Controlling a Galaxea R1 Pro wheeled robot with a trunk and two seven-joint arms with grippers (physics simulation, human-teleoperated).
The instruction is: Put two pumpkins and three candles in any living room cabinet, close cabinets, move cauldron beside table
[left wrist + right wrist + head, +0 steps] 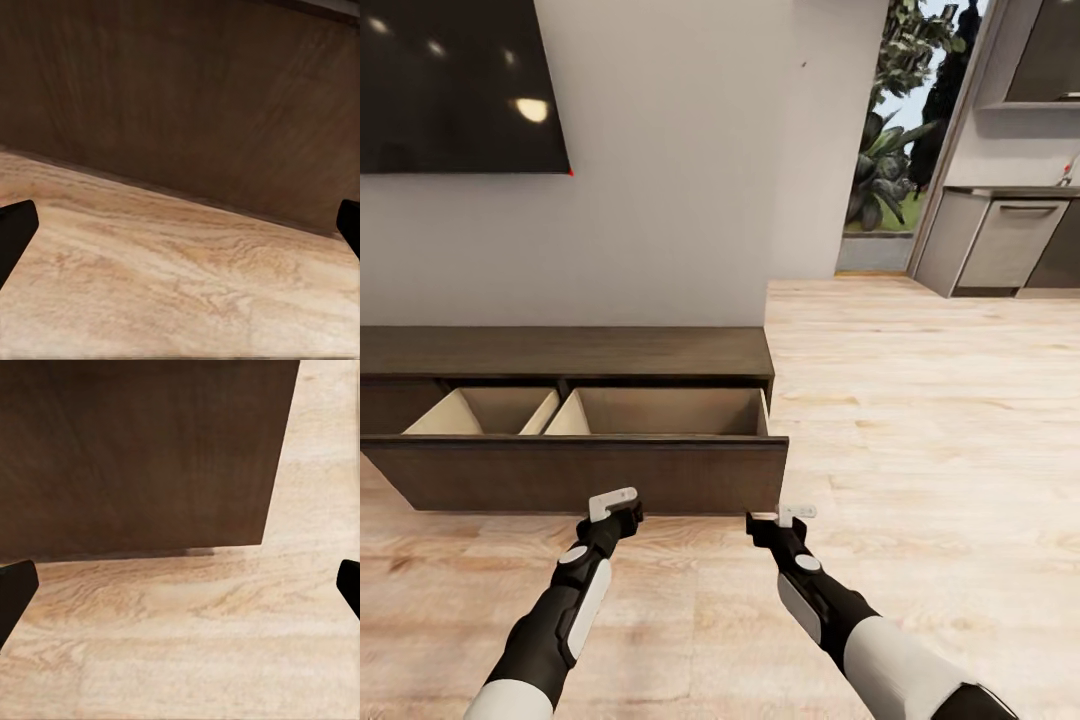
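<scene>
Both arms reached forward and down over the pale wood floor [920,420], low in the head view. Left gripper [612,503] hung just in front of the cabinet [560,352], near the middle of the pulled-out front [575,475]; in the left wrist view its fingers [15,232] showed as dark tips at opposite edges, spread wide, nothing between them but floor and the dark front panel [195,97]. Right gripper [788,515] hung just off the front's right lower corner, close to it; whether it touched, can't tell. In the right wrist view its fingers [15,589] were likewise spread apart and empty, with the panel's corner [142,450] ahead and floor running past it. The cabinet itself was long, low, dark brown, standing on the floor against the grey wall [690,160]. Its front stood pulled out, showing two pale compartments side by side, left one [485,410] and right one [665,410], split by a slanted divider; what showed of their insides held nothing. Above the cabinet at left hung a black screen [460,85] with light reflections. Far right, an opening showed green plants [895,150], and beyond it grey kitchen units [1005,240] under a worktop [1010,190].
</scene>
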